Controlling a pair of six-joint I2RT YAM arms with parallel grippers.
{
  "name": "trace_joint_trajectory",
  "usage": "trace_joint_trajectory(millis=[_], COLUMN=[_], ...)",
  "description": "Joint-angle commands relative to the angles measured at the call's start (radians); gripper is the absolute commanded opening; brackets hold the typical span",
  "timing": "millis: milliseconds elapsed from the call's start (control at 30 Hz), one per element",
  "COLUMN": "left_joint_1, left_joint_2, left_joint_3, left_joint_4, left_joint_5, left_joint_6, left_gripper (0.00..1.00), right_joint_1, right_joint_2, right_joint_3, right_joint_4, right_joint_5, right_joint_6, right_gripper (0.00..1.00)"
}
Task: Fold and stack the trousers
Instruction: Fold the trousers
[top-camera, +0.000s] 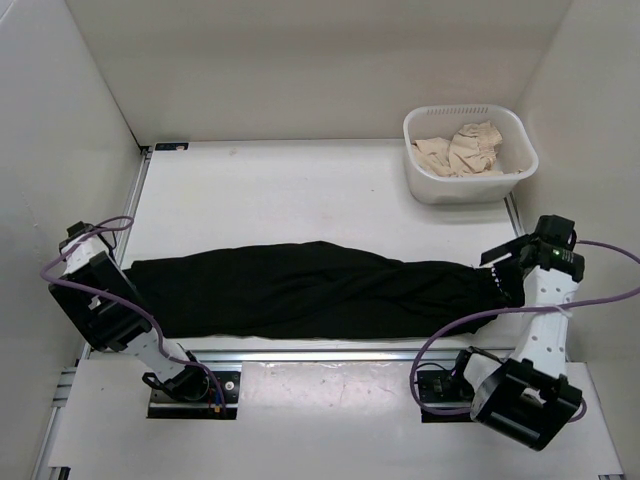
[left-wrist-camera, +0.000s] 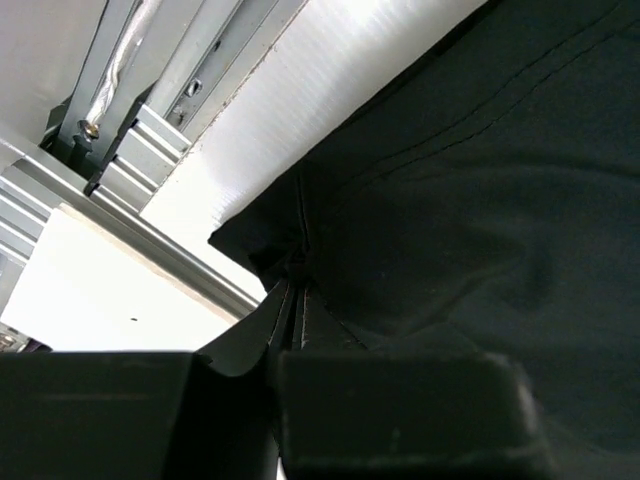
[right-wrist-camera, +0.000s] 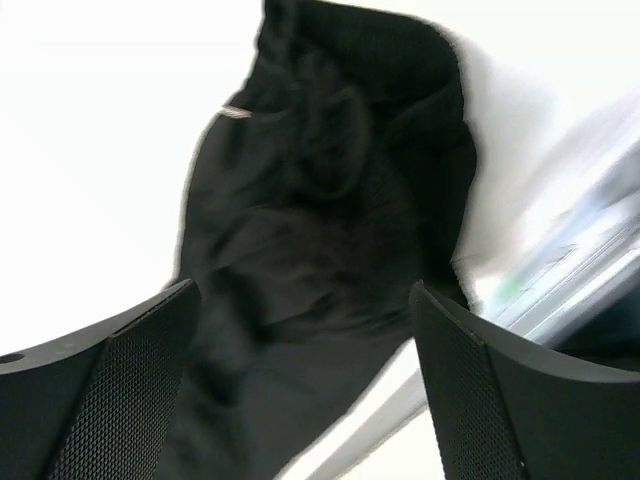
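Trousers of soft, matt black cloth, creased, with fine stitched seams. They lie on a smooth, matt white table. Along its near edge runs a rail of bare, ribbed, silvery metal. A basket of smooth white plastic holds crumpled beige cloth. The right gripper is matt black, its pads finely dimpled like mesh. The cables have a smooth purple sheath.

The right gripper holds its fingers wide apart over the bunched end of the black trousers on the white bench.
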Motion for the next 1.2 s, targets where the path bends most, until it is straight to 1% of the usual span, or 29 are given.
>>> trace_joint_trajectory(millis=[0, 33, 67, 100, 133, 233, 267, 300, 367, 400, 467, 500, 533, 600, 633, 867, 933, 1000, 1067, 1100, 1133, 1167], left_joint_1=[0.004, 0.004, 0.004, 0.004, 0.004, 0.004, 0.004, 0.004, 0.004, 0.004, 0.004, 0.004, 0.004, 0.004, 0.004, 0.004, 0.004, 0.004, 0.004, 0.004, 0.013, 0.013], left_joint_2=[-0.046, -0.046, -0.046, -0.046, -0.046, -0.046, -0.046, -0.046, -0.046, -0.046, -0.046, -0.046, -0.046, -0.046, -0.046, -0.056, -0.056, -0.056, -0.056, -0.056, -0.056, -0.056], left_joint_3=[0.018, 0.018, 0.018, 0.018, 0.009, 0.009, 0.009, 0.009, 0.0, 0.0, 0.0, 0.0, 0.0, 0.0, 0.0, 0.041, 0.05, 0.063, 0.072, 0.072, 0.081, 0.081], left_joint_4=[0.024, 0.024, 0.024, 0.024, 0.024, 0.024, 0.024, 0.024, 0.024, 0.024, 0.024, 0.024, 0.024, 0.024, 0.024, 0.014, 0.005, 0.005, -0.004, -0.004, -0.004, -0.004], left_joint_5=[0.033, 0.044, 0.053, 0.053, 0.062, 0.062, 0.062, 0.071, 0.08, 0.091, 0.091, 0.091, 0.091, 0.091, 0.091, 0.081, 0.08, 0.071, 0.071, 0.071, 0.071, 0.071], left_joint_6=[0.0, 0.0, 0.0, 0.0, 0.0, 0.0, 0.0, 0.0, 0.0, 0.0, 0.0, 0.0, 0.0, 0.0, 0.0, 0.0, 0.0, 0.0, 0.0, 0.0, 0.0, 0.0], left_gripper=[0.14, 0.14, 0.14, 0.14, 0.14, 0.14, 0.14, 0.14, 0.14, 0.14, 0.14, 0.14, 0.14, 0.14, 0.14, 0.14, 0.14, 0.14, 0.14, 0.14, 0.14, 0.14], right_joint_1=[-0.002, -0.002, -0.002, -0.002, -0.002, -0.002, -0.002, -0.011, -0.011, -0.011, -0.011, -0.038, -0.054, -0.078, -0.087, -0.088, -0.097, -0.107, -0.107, -0.107, -0.117, -0.117], right_joint_2=[-0.046, -0.046, -0.046, -0.046, -0.046, -0.046, -0.046, -0.046, -0.036, -0.036, -0.036, -0.027, -0.027, -0.027, -0.002, 0.076, 0.104, 0.104, 0.104, 0.104, 0.104, 0.104], right_joint_3=[0.063, 0.063, 0.049, 0.049, 0.009, -0.075, -0.092, -0.108, -0.17, -0.193, -0.242, -0.243, -0.253, -0.243, -0.229, -0.145, -0.163, -0.192, -0.233, -0.246, -0.27, -0.281], right_joint_4=[-0.073, -0.06, -0.031, -0.012, 0.012, 0.094, 0.105, 0.105, 0.105, 0.129, 0.158, 0.158, 0.158, 0.149, 0.149, 0.149, 0.149, 0.166, 0.189, 0.189, 0.2, 0.209], right_joint_5=[-0.069, -0.1, -0.17, -0.209, -0.249, -0.355, -0.355, -0.355, -0.355, -0.379, -0.38, -0.369, -0.32, -0.262, -0.237, -0.11, -0.11, -0.119, -0.128, -0.128, -0.128, -0.139], right_joint_6=[0.239, 0.32, 0.365, 0.411, 0.503, 0.658, 0.672, 0.681, 0.704, 0.718, 0.755, 0.755, 0.755, 0.732, 0.717, 0.652, 0.637, 0.637, 0.637, 0.637, 0.637, 0.626], right_gripper=[0.9, 0.9, 0.9, 0.9, 0.9, 0.92, 0.92, 0.94, 0.94, 0.94, 0.96, 0.96, 0.97, 0.98, 0.98, 0.98, 0.95, 0.89, 0.72, 0.6, 0.34, 0.2])
